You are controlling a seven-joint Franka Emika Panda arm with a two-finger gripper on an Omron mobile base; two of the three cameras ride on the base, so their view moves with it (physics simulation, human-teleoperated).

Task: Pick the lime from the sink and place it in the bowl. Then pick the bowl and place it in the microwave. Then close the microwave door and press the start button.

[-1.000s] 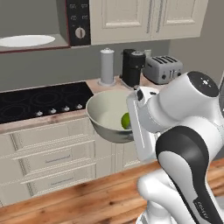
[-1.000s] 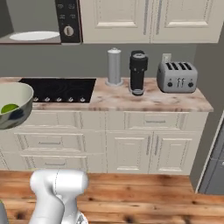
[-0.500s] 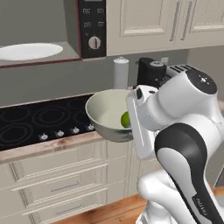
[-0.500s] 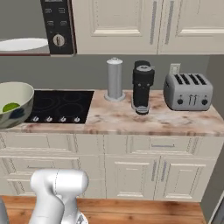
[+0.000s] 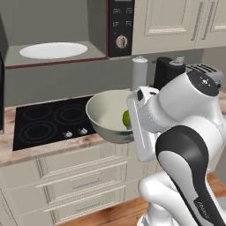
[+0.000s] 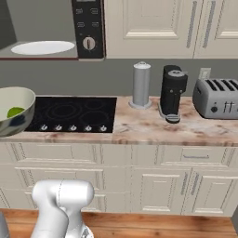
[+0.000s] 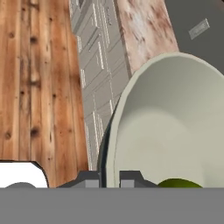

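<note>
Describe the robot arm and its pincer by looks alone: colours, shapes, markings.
The arm is glossy white, built of thick rounded segments joined by dark grey-black bands, with small grey lettering low on one dark band. A flat white plate sits at the wrist. The pincer ends in two small dark grey blocky fingertips.

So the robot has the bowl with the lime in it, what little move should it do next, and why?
Probably lift the bowl toward the open microwave. The gripper pinches the bowl's rim, the lime sits inside, and the bowl is held in the air near the counter edge, well below the microwave's white plate.
</note>
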